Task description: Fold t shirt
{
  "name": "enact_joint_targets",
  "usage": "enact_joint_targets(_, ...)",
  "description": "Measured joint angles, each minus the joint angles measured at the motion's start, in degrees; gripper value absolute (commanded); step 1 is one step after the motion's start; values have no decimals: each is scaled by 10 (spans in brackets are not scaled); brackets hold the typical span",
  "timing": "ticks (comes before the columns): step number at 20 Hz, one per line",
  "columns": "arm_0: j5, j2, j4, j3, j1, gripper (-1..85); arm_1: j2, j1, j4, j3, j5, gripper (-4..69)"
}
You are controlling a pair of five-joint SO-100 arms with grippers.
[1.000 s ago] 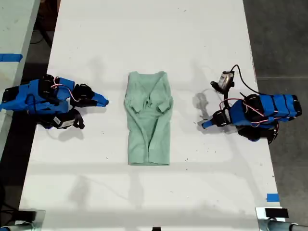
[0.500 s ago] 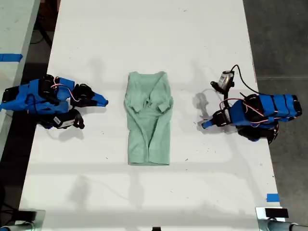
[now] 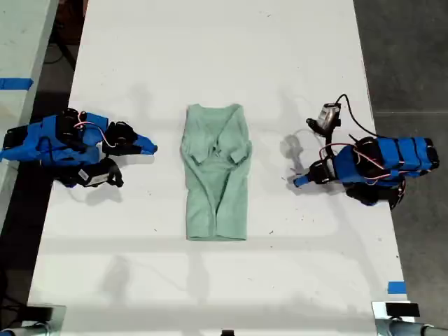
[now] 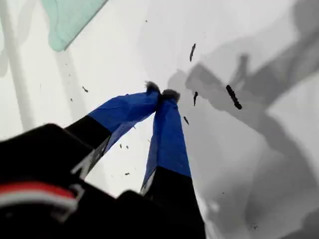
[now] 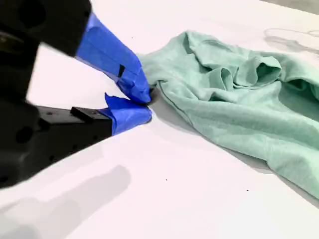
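The white table [image 3: 140, 266] held the mint-green t shirt [image 3: 217, 175] lying mid-table as a long narrow strip, soft, light and likely to slump, so its hem corners seemed best to pinch, while my first gripper [image 4: 160, 92] and my second gripper [image 5: 144, 104] rested closed, empty, apart from it.

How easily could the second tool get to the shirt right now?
Probably easily: my second tool lies shut close beside the shirt, with only bare table between them and nothing in the way.
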Motion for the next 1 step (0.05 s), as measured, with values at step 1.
enact_joint_targets(1, 0, 0, 0, 0, 1, 7, 0, 0, 0, 0, 0, 14)
